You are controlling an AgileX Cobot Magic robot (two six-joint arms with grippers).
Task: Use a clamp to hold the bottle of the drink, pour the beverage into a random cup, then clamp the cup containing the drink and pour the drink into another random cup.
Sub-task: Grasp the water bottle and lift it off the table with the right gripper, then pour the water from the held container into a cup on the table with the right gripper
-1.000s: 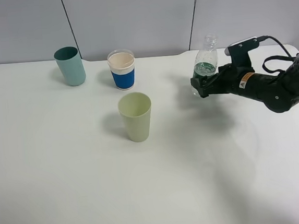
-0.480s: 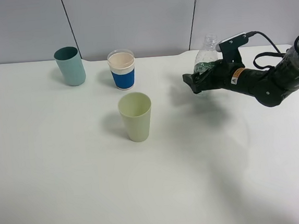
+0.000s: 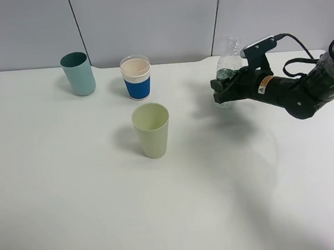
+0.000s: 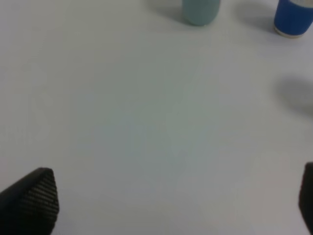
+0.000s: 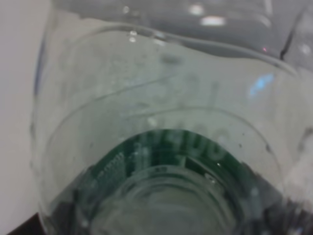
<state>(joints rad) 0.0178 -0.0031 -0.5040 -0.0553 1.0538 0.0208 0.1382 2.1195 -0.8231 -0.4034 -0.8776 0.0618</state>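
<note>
Bottle (image 3: 230, 61) pinched at its lower body between right gripper (image 3: 218, 91) fingers, green liquid (image 3: 228, 75) seen inside, left gripper (image 4: 168, 200) fingers spread wide above white table (image 4: 146, 122), teal cup (image 4: 200, 10) well beyond their tips.

A wide white table (image 3: 75, 215) fills most of the exterior high view. Its surface is smooth, plain and matte. The far edge of the table is not straight: in the middle part it steps back a little toward the camera, with rounded corners at both ends of this step. Behind the table stands a pale grey wall (image 3: 146, 21) made of 3 flat panels. 2 thin dark seams divide them, 1 on the left (image 3: 78, 27) and 1 on the right (image 3: 216, 15), and both lean slightly. In the left wrist view the same white table (image 4: 146, 122) looks blurred, with a soft grey shadow (image 4: 293, 93) on it.
</note>
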